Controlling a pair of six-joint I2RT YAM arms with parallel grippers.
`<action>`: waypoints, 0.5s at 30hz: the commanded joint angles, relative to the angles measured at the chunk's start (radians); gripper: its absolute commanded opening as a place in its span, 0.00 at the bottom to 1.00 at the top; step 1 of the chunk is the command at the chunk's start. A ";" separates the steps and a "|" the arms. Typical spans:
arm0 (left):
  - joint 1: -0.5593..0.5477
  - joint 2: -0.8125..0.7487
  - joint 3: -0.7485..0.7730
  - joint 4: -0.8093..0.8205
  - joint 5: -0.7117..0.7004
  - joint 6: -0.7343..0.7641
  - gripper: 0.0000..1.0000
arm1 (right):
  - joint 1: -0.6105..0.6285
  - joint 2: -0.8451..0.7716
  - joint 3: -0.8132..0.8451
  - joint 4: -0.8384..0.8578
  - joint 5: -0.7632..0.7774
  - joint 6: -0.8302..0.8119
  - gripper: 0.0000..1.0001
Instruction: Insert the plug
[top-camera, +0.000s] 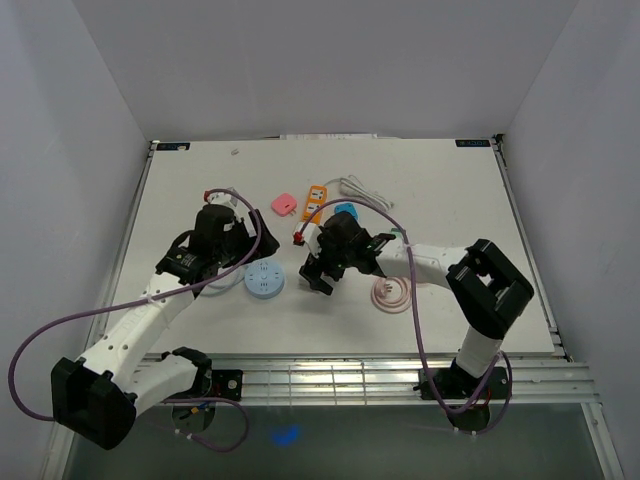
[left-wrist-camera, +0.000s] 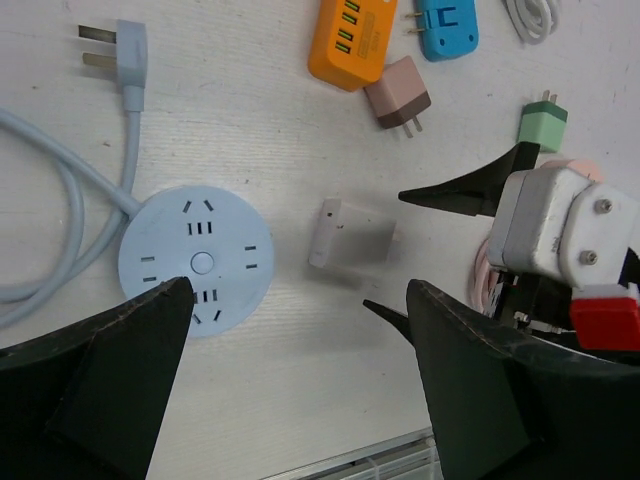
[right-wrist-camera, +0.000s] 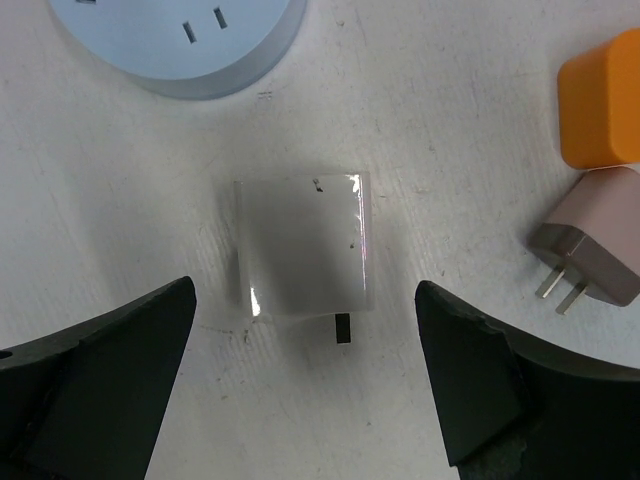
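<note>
At the left of the counter (top-camera: 450, 200), the left pincer (left-wrist-camera: 300, 300) hangs released and empty near the round blue socket (left-wrist-camera: 195, 260), whose cable (left-wrist-camera: 60, 150) loops away leftward. Just right of the socket, apart from it, the white plug (right-wrist-camera: 303, 245) lies flat between the spread jaws of the right pincer (right-wrist-camera: 305, 300), which grips nothing. Farther back sit a pink plug (right-wrist-camera: 590, 235) and an orange charger (right-wrist-camera: 600, 100).

White table (top-camera: 450, 200) bears round socket (left-wrist-camera: 197, 261) and white plug (left-wrist-camera: 352, 235).
</note>
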 joint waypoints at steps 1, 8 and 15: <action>0.048 -0.041 0.005 -0.036 0.107 -0.024 0.98 | 0.013 0.028 0.060 -0.020 0.045 -0.075 0.95; 0.074 -0.040 0.005 -0.052 0.163 -0.053 0.98 | 0.019 0.101 0.100 -0.056 0.058 -0.083 0.95; 0.093 -0.041 0.001 -0.052 0.183 -0.058 0.98 | 0.027 0.156 0.120 -0.056 0.081 -0.069 0.89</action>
